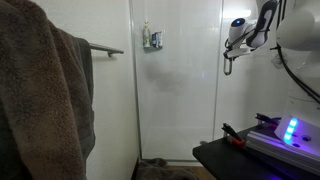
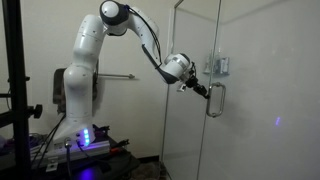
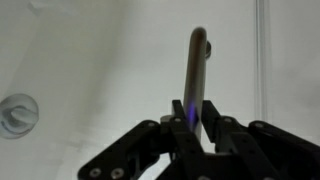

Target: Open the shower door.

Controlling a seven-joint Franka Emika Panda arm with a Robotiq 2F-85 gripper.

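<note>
The shower door is a tall clear glass panel, seen in both exterior views. Its chrome loop handle sits near the door's edge. In the wrist view the handle rises as a chrome bar from between my fingers. My gripper is shut on the handle, with one finger pressed against each side. In the exterior views the gripper is at handle height, and the arm reaches in from the side.
A brown towel hangs close to the camera beside a chrome towel bar. A caddy with bottles hangs inside the shower. The blue-lit robot base stands on a black table. A black pole stands nearby.
</note>
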